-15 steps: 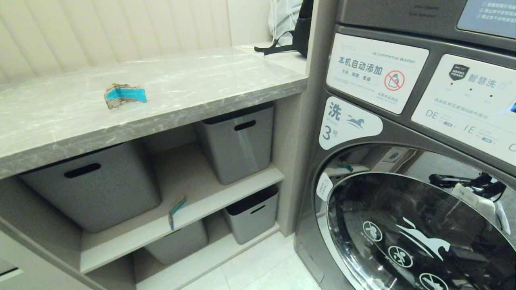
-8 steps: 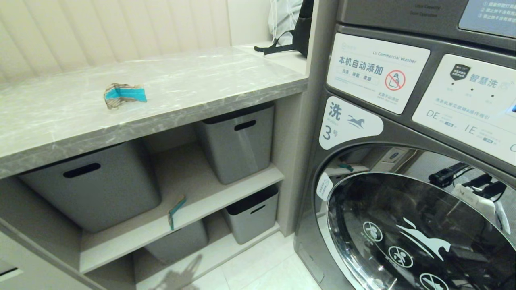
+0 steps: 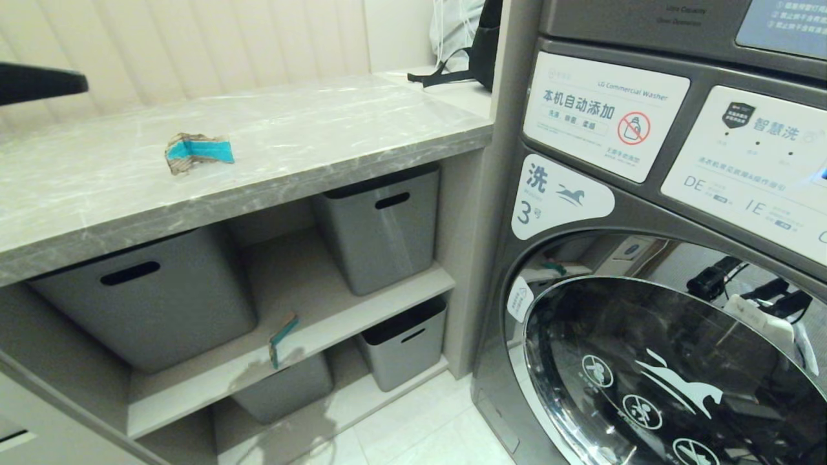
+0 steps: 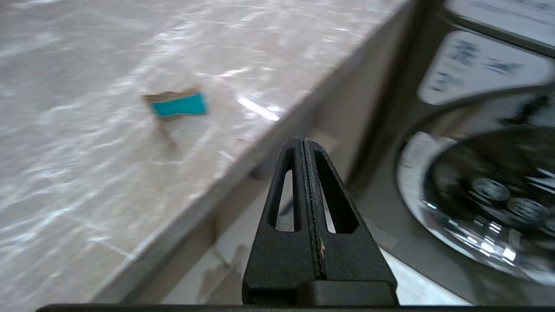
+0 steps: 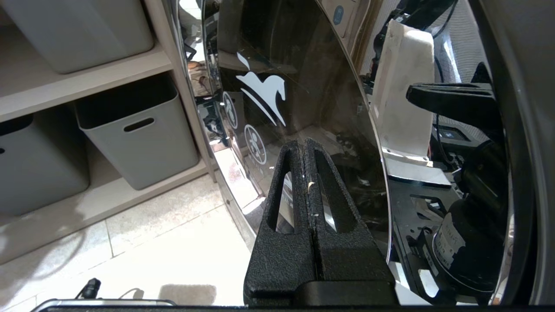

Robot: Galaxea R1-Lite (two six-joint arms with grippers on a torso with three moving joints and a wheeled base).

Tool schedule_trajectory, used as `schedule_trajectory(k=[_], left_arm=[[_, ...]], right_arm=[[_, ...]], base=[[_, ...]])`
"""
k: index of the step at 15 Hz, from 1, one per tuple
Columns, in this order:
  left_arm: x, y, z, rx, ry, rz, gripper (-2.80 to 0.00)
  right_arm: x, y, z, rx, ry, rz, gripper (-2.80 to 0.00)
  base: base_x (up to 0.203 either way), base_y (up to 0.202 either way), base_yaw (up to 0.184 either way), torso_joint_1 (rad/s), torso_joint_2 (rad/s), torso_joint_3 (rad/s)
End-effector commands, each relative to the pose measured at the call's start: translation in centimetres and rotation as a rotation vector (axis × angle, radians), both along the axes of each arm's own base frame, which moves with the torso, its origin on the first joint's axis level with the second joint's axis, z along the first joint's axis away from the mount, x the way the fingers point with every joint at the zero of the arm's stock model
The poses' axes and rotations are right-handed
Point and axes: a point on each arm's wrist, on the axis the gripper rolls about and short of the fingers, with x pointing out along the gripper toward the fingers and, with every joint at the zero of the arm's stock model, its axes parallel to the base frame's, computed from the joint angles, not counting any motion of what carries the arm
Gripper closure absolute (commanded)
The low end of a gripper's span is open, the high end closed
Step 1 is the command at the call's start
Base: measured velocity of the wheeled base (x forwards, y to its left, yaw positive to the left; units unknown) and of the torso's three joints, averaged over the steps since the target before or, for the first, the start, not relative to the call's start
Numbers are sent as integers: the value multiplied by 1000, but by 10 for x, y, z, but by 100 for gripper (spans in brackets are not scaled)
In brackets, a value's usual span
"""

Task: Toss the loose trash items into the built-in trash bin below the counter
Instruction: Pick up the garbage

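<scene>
- One scrap [image 3: 199,152], turquoise with torn brown edges, stands bent on the counter [image 3: 310,139], towards its left part and back from the front edge; the left wrist view shows it too [image 4: 177,104].
- A second scrap [image 3: 283,338] stands on edge at the front lip of the upper shelf [image 3: 362,307], in the gap between two tubs.
- No other scrap shows, and the bin flap with its blue sticker is in no view.
- The left gripper [image 4: 304,143] hangs in the air above the counter's front edge, the scrap beyond its tip and apart from it; its two black fingers are pressed together with nothing between them.
- In the head view only a dark part of the left arm [image 3: 39,82] pokes in at the left edge, above the counter.
- The right gripper [image 5: 303,145] sits low beside the washer door [image 5: 303,86], over the pale floor tiles [image 5: 173,242]; its fingers are also pressed together and empty.
- Grey tubs [image 3: 152,297] with slot handles fill the shelves below the counter: two on the upper shelf, two more beneath.
- The washer [image 3: 646,258] stands right of the shelving, with white labels and a glossy round door that mirrors the robot.
- A black bag [image 3: 481,45] rests at the counter's far end by the wall.
</scene>
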Motion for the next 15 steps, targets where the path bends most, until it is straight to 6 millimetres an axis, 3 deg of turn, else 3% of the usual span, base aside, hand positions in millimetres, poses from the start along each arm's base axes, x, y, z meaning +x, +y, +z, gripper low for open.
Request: schedule_trajectory(k=[1, 6, 8, 15], left_arm=[[12, 1, -4, 20, 16, 48, 0], [34, 4, -20, 82, 79, 146, 0], [41, 2, -22, 85, 81, 146, -280], [60, 3, -28, 98, 117, 177, -280]], right_arm=[[0, 0, 0, 0, 0, 0, 0], [0, 0, 0, 0, 0, 0, 0], [0, 0, 0, 0, 0, -1, 0], [0, 0, 0, 0, 0, 0, 0]], base=[[0, 0, 0, 0, 0, 0], [0, 0, 0, 0, 0, 0], [0, 0, 0, 0, 0, 0], [0, 0, 0, 0, 0, 0]])
